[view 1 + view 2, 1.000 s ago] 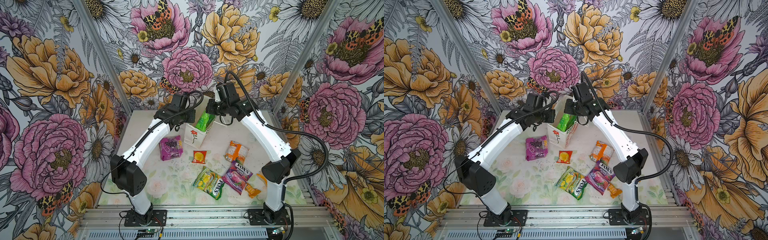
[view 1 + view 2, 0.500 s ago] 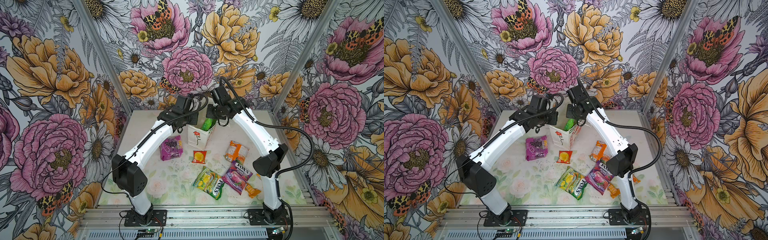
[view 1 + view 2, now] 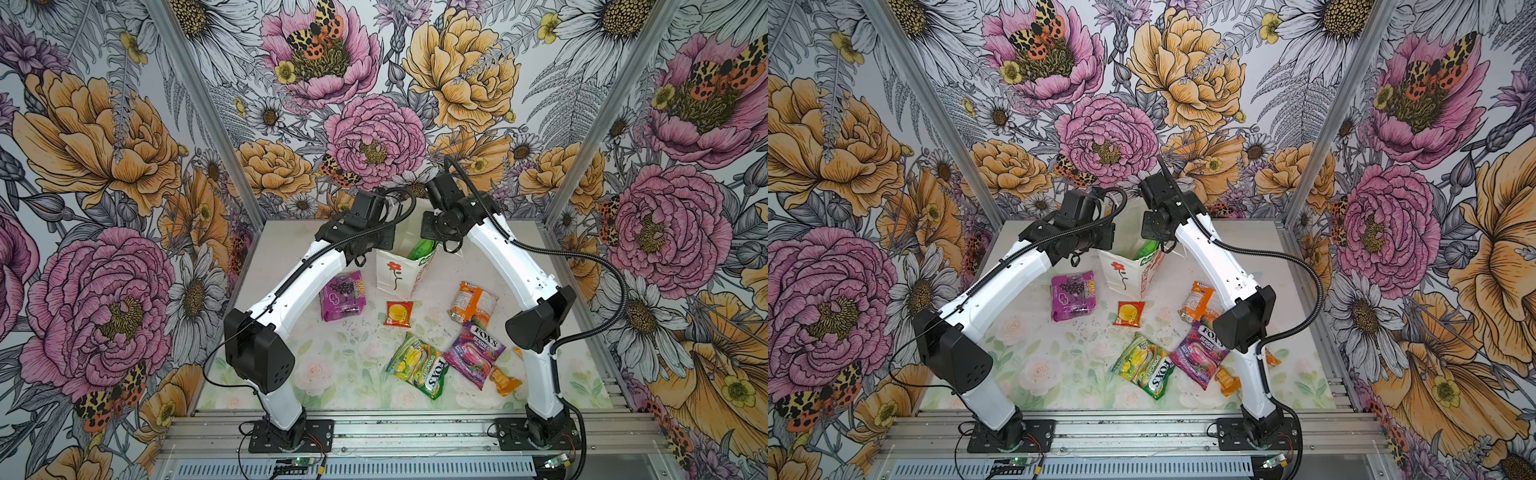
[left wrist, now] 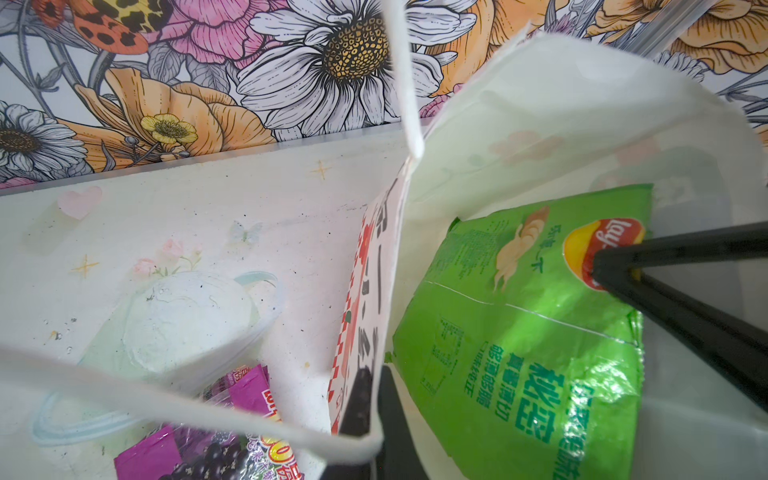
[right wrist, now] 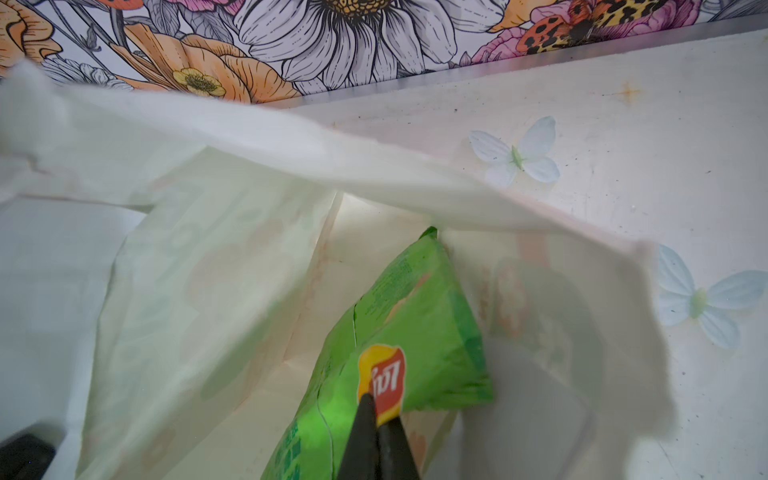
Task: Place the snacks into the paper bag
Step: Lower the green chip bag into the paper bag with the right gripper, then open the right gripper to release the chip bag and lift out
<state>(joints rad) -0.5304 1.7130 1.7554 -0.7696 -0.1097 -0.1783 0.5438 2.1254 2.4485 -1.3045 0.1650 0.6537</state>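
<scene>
Purple grape packet (image 3: 343, 295): crinkly glossy plastic, lying flat beside the bag, toward the table's left edge.
Left gripper (image 4: 376, 399): closed, pinching the bag's thin paper wall at its rim.
Paper bag (image 3: 392, 276): stiff white paper, standing near the far edge with its mouth gaping.
Red sachet (image 3: 399, 313): small and square, lying just in front of the bag.
Green packet (image 4: 519, 332): big and shiny, slanting inside the bag.
Right gripper (image 5: 376, 409): slim black fingers clamping the green packet at its logo.
Orange packet (image 3: 473, 301), two FOX'S packets (image 3: 417, 365) (image 3: 476, 353), small orange wrapper (image 3: 503, 380): lying toward the near-right corner.
Table (image 3: 332, 374): bare floral surface showing at the near-left corner.
</scene>
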